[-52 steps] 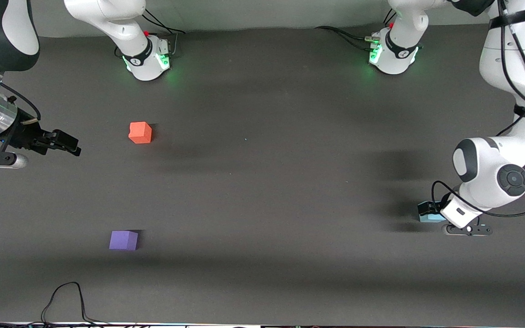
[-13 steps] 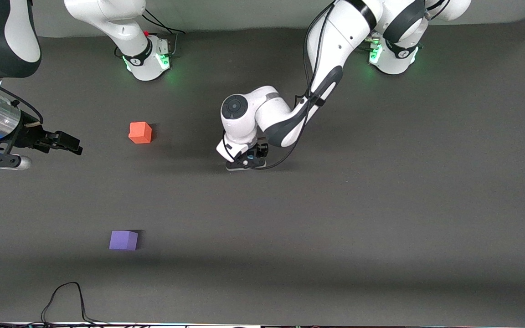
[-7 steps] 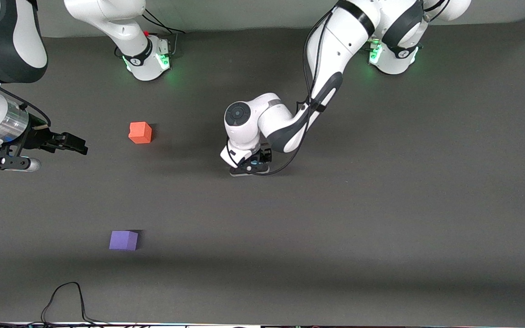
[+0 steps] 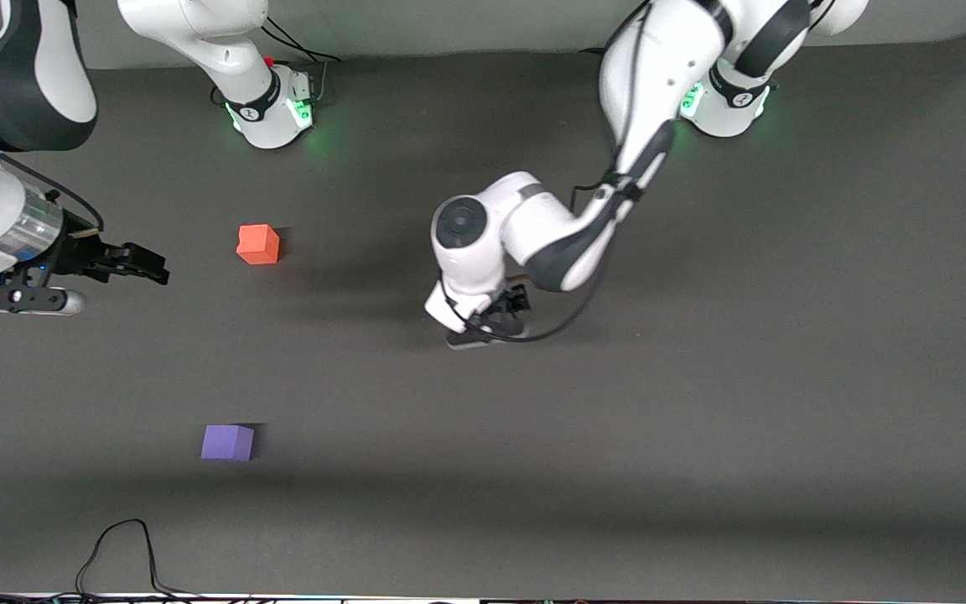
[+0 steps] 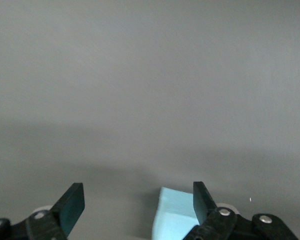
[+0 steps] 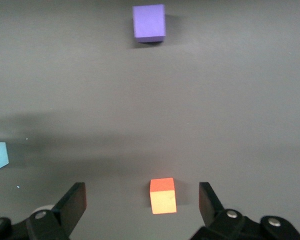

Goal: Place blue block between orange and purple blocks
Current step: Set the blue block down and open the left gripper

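While the left tool (image 4: 490,325) stands spread with the blue block (image 5: 176,212) loose below its fingers near mid-table, seemingly just set down, and the open, empty right tool (image 4: 132,262) waits over its end, the block must next reach the gap between orange block (image 4: 258,244) and purple block (image 4: 227,442).

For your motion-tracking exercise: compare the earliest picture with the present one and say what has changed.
The left gripper carried the blue block from the left arm's end to mid-table, then opened; the block sits below its fingers. The right gripper shifted slightly. The orange block and purple block stayed put.
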Controlling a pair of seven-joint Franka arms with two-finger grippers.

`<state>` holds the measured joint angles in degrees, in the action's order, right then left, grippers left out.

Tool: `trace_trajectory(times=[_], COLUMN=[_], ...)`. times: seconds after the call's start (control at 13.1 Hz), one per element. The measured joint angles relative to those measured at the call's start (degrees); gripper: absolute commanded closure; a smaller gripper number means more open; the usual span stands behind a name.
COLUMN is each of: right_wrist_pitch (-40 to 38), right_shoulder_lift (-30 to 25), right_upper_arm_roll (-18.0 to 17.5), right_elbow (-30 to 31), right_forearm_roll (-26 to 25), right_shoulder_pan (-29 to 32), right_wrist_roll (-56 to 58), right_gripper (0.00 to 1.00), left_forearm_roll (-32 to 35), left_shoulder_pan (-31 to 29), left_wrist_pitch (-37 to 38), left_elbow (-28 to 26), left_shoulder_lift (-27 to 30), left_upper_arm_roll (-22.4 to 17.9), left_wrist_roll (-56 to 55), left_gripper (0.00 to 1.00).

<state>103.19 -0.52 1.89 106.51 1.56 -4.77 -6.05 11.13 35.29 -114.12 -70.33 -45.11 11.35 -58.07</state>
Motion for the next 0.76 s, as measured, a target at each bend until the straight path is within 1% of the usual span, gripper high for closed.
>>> trace_trajectory(times=[0.15, 0.38, 0.54, 0.61, 0.76], right_wrist_pitch=[0.87, 1.89, 3.43, 5.52, 10.51], right_shoulder_lift=[1.09, 6.45, 11.66, 14.45, 19.05], right_upper_arm_roll=[-0.11, -0.39, -0.49, -0.52, -0.53], right_elbow=[-0.54, -4.87, -8.81, -10.19, -10.98], right_forearm_roll=[0.27, 0.35, 0.57, 0.96, 1.56], right_shoulder_pan=[-5.57, -16.38, -22.65, -25.4, -29.46], right_wrist_roll=[-4.26, -10.34, -16.32, -19.77, -25.13], right_gripper=[0.0, 0.0, 0.0, 0.0, 0.0], left_forearm_roll=[-4.16, -10.15, -10.99, -11.11, -11.18], left_shoulder_pan=[-6.19, -18.91, -27.71, -31.89, -39.3], left_wrist_pitch=[4.6, 11.9, 17.1, 19.5, 22.8], left_elbow=[0.13, -0.95, -2.76, -3.66, -4.85], left_shoulder_lift=[4.32, 11.26, 15.74, 17.52, 19.9], left_upper_arm_roll=[0.11, 0.06, 0.03, -0.01, -0.01], left_wrist_roll=[6.22, 20.17, 30.26, 36.06, 46.43], left_gripper=[0.01, 0.0, 0.0, 0.0, 0.0])
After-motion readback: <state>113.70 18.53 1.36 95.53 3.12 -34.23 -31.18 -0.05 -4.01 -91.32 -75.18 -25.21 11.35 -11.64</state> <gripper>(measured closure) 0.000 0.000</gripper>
